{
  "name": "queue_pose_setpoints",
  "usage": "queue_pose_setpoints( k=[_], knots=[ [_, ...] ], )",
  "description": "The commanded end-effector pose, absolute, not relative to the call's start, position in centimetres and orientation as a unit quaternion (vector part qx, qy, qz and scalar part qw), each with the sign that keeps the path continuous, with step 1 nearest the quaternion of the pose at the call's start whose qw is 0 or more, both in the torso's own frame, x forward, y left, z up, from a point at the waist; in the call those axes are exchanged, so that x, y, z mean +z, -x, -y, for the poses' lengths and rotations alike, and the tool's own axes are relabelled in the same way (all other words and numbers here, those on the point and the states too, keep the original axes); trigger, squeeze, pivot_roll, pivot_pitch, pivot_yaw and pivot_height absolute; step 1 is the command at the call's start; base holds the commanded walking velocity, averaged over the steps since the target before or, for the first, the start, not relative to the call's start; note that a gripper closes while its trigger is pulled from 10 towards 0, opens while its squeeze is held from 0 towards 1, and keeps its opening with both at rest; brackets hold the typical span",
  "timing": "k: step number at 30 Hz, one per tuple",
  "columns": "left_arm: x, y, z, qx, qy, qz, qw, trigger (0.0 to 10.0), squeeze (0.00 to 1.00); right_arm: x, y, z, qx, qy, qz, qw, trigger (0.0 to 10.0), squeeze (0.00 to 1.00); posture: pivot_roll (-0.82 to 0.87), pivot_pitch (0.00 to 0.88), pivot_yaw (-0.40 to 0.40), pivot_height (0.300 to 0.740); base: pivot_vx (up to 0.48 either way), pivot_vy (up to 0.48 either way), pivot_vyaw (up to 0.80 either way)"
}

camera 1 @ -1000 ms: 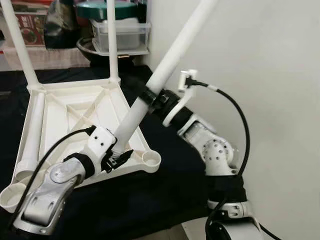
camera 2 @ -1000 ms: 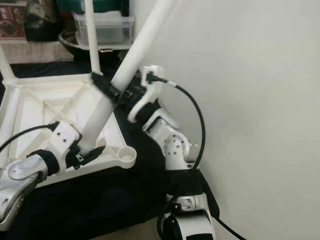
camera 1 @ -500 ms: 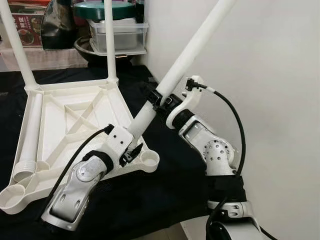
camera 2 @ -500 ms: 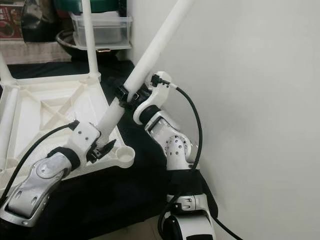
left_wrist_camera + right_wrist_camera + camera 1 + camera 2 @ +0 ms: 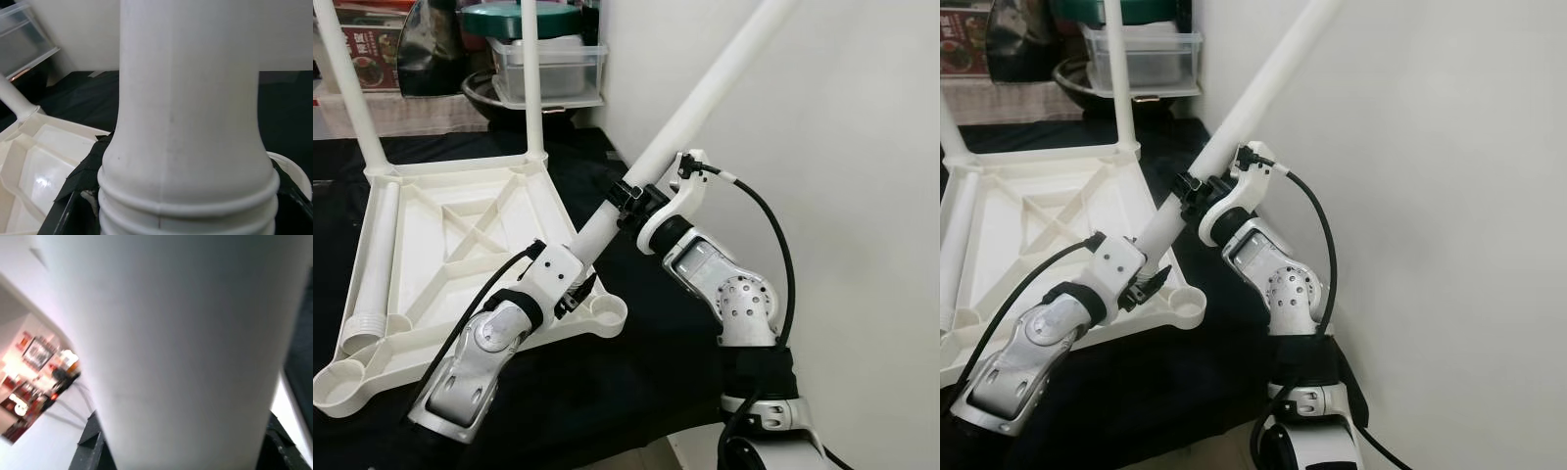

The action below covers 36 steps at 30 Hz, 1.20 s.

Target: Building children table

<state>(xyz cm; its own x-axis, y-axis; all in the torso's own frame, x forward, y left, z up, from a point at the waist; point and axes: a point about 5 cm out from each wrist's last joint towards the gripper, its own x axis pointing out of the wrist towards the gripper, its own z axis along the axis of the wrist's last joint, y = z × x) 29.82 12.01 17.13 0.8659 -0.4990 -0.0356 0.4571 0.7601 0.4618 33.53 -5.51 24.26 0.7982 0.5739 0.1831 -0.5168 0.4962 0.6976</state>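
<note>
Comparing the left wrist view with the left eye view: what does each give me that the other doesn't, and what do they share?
Left wrist view: the ridged threaded end of the tilted leg up close, near a round corner socket.

Left eye view: both grippers on that leg, left gripper low, right gripper higher; two legs already upright, a spare leg lying in the upturned tabletop, storage boxes behind.

Shared: the leg, the white tabletop, the black cloth.

left silver arm reaches forward from near left, its black-fingered left gripper (image 5: pixel 570 287) clamped around low end of a slanted white plastic tube leg (image 5: pixel 705 106). right silver arm bent at elbow, right gripper (image 5: pixel 628 193) clamped mid-leg, farther right.
</note>
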Motion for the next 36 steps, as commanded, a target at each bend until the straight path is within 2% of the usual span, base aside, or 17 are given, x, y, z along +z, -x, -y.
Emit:
queue_pose_setpoints(
  k=[1, 3, 4, 11, 14, 15, 17, 20, 21, 24, 26, 28, 30, 33, 36],
  knots=[
    [16.6, -29.8, -11.6, -0.269, -0.235, 0.041, 0.933, 10.0, 0.0, 23.2, -31.2, 0.7, 0.365, -0.49, -0.075, 0.788, 0.0, 0.0, 0.16, 0.0, -0.101, 0.74, 0.0, 0.0, 0.0],
    [16.6, -29.9, -11.8, -0.265, -0.24, 0.044, 0.933, 10.0, 0.0, 23.2, -31.2, 0.7, 0.365, -0.491, -0.075, 0.788, 0.0, 0.0, 0.16, 0.0, -0.1, 0.74, 0.0, 0.0, 0.0],
    [16.7, -30.0, -12.0, -0.261, -0.239, 0.047, 0.934, 10.0, 1.0, 23.2, -31.1, 0.7, 0.365, -0.492, -0.075, 0.787, 0.0, 0.0, 0.16, 0.0, -0.098, 0.74, 0.0, 0.0, 0.0],
    [16.9, -30.0, -12.5, -0.265, -0.206, 0.05, 0.941, 10.0, 1.0, 23.3, -31.3, 1.1, 0.362, -0.493, -0.07, 0.788, 0.0, 0.0, 0.15, 0.0, -0.095, 0.74, 0.0, 0.0, 0.0],
    [17.3, -29.7, -12.6, -0.268, -0.193, 0.062, 0.942, 10.0, 1.0, 23.5, -31.8, 1.8, 0.356, -0.48, -0.056, 0.8, 0.0, 0.0, 0.16, 0.0, -0.096, 0.74, 0.0, 0.0, 0.0],
    [17.6, -29.5, -12.8, -0.267, -0.185, 0.069, 0.943, 10.0, 1.0, 23.6, -32.1, 2.3, 0.352, -0.465, -0.045, 0.811, 0.0, 0.0, 0.16, 0.0, -0.096, 0.74, 0.0, 0.0, 0.0],
    [18.1, -28.7, -13.3, -0.268, -0.131, 0.072, 0.952, 10.0, 1.0, 24.2, -33.7, 4.2, 0.338, -0.403, -0.006, 0.85, 0.0, 0.0, 0.16, 0.0, -0.097, 0.74, 0.0, 0.0, 0.0],
    [18.2, -28.3, -13.5, -0.273, -0.106, 0.07, 0.954, 10.0, 1.0, 24.5, -34.2, 4.9, 0.334, -0.377, 0.009, 0.864, 0.0, 0.0, 0.16, 0.0, -0.097, 0.74, 0.0, 0.0, 0.0],
    [18.1, -27.6, -13.8, -0.286, -0.091, 0.066, 0.952, 10.0, 0.0, 24.9, -34.8, 5.7, 0.331, -0.343, 0.02, 0.879, 0.0, 0.0, 0.16, 0.0, -0.097, 0.74, 0.0, 0.0, 0.0],
    [17.5, -26.7, -14.4, -0.291, -0.087, 0.057, 0.951, 10.0, 0.0, 25.6, -35.7, 7.0, 0.323, -0.306, 0.04, 0.895, 0.0, 0.0, 0.16, 0.0, -0.097, 0.74, 0.0, 0.0, 0.0],
    [16.8, -25.8, -15.6, -0.274, -0.085, 0.04, 0.957, 10.0, 0.0, 27.3, -37.1, 9.3, 0.308, -0.247, 0.074, 0.916, 0.0, 0.0, 0.17, 0.0, -0.097, 0.74, 0.0, 0.0, 0.0],
    [16.8, -25.8, -15.6, -0.274, -0.085, 0.04, 0.957, 10.0, 0.0, 27.3, -37.1, 9.3, 0.308, -0.247, 0.074, 0.916, 0.0, 0.0, 0.17, 0.0, -0.097, 0.74, 0.0, 0.0, 0.0],
    [16.0, -24.9, -17.0, -0.245, -0.082, 0.021, 0.966, 10.0, 0.0, 29.8, -38.1, 12.0, 0.304, -0.182, 0.114, 0.928, 0.0, 0.0, 0.17, 0.0, -0.103, 0.74, 0.0, 0.0, 0.0],
    [15.0, -23.8, -17.7, -0.232, -0.082, -0.004, 0.969, 10.0, 0.0, 32.5, -38.4, 14.0, 0.32, -0.15, 0.153, 0.923, 0.0, 0.0, 0.17, 0.0, -0.104, 0.74, 0.0, 0.0, 0.0],
    [14.7, -23.2, -17.5, -0.238, -0.078, -0.013, 0.968, 10.0, 0.0, 33.5, -38.2, 14.2, 0.354, -0.143, 0.169, 0.909, 0.0, 0.0, 0.17, 0.0, -0.106, 0.74, 0.0, 0.0, 0.0]
  ],
)
